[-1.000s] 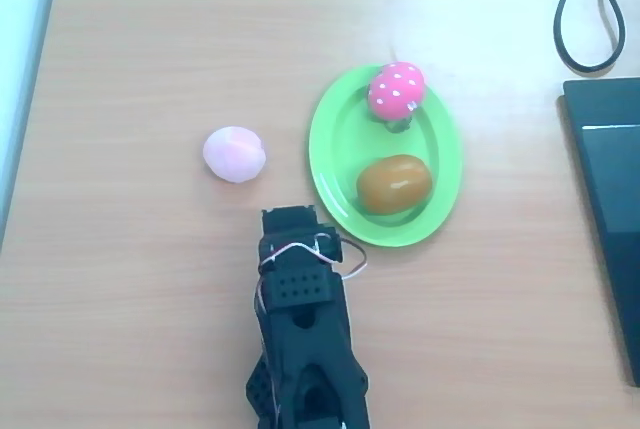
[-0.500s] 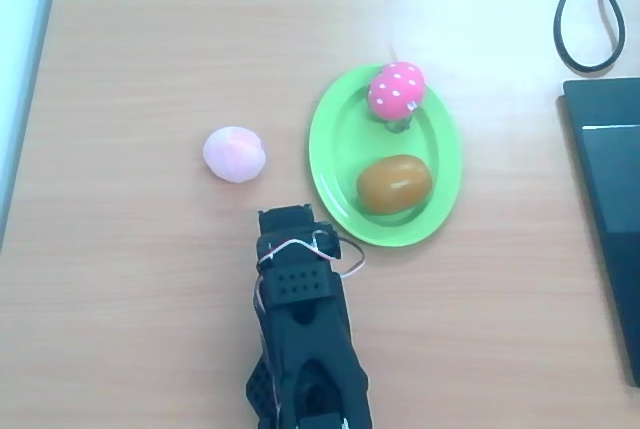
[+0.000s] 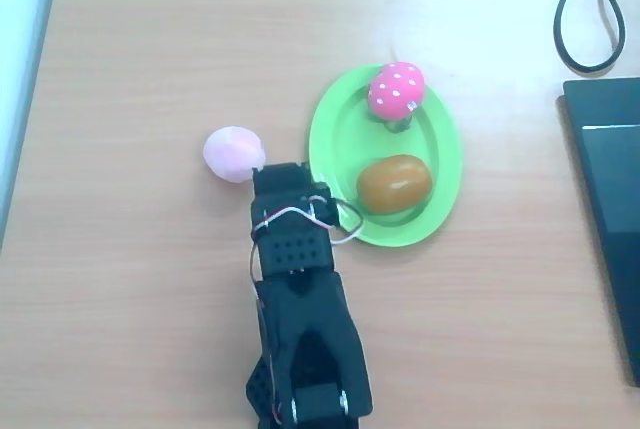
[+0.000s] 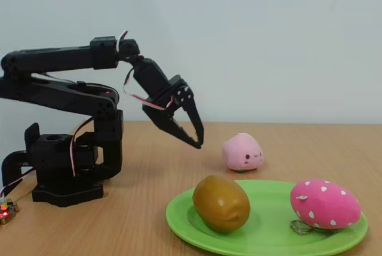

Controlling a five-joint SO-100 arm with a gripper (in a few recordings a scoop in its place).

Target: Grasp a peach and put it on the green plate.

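Note:
The pale pink peach (image 3: 232, 153) (image 4: 243, 152) lies on the wooden table, left of the green plate (image 3: 322, 139) (image 4: 268, 232). The plate holds a hot-pink white-dotted toy (image 3: 397, 89) (image 4: 325, 203) and a glossy brown oval (image 3: 394, 183) (image 4: 221, 203). My black gripper (image 4: 199, 142) hangs tilted down above the table, a short way left of the peach in the fixed view and not touching it. Its fingers meet at the tips with nothing between them. From overhead, the gripper's head (image 3: 282, 181) sits just right of and below the peach, between it and the plate's rim.
A dark flat device (image 3: 610, 199) lies along the right edge in the overhead view, with a black cable (image 3: 585, 9) looped above it. A pale strip (image 3: 20, 49) marks the table's left edge. The arm's base (image 4: 65, 175) stands at the left in the fixed view.
The arm has reached forward, up the overhead picture, so the gripper's head now lies beside the peach. The peach, the plate and its toys have not moved.

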